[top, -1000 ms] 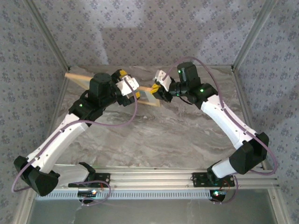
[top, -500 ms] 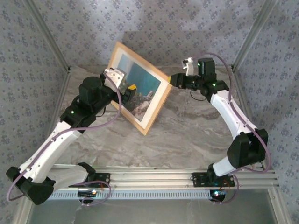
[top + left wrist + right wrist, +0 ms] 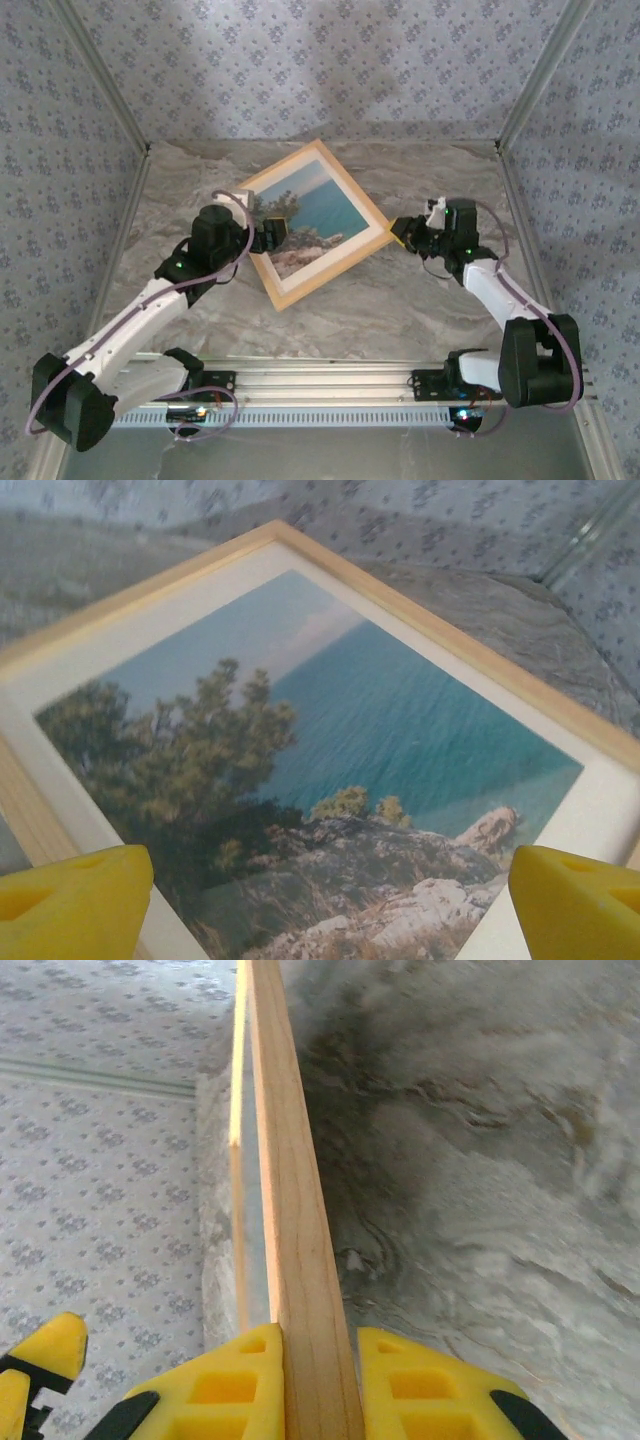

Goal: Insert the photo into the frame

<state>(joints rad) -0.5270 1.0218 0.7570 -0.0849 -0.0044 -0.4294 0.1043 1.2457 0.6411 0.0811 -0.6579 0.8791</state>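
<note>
- The marble-patterned table (image 3: 400, 300) runs from the near rail, where both arms are bolted, out to the walls.
- The left arm reaches forward and inward. The left gripper (image 3: 272, 236) sits over the frame's near-left side.
- In the left wrist view the left gripper (image 3: 330, 900) is released. Its yellow fingertips (image 3: 75, 900) stand wide apart above the print and hold nothing.
- The right arm bends in from the right. The right gripper (image 3: 398, 232) is at the frame's right corner.
- In the right wrist view the right gripper (image 3: 320, 1380) is clenched on the frame (image 3: 295, 1210), with a yellow finger pressed to each face of the wooden edge.
- The frame (image 3: 335, 272) is at the middle of the table between the two grippers, turned like a diamond with its picture side up. I cannot tell whether it lies fully flat.
- The photo (image 3: 310, 215) is inside the frame, with its cream border along the wood.
- The left wrist view shows the photo (image 3: 380, 730) with turquoise sea, dark trees and pale rocks, and the frame's light rim (image 3: 450, 638) around it.
- The patterned back wall (image 3: 320, 70) stands beyond the frame's far corner.
</note>
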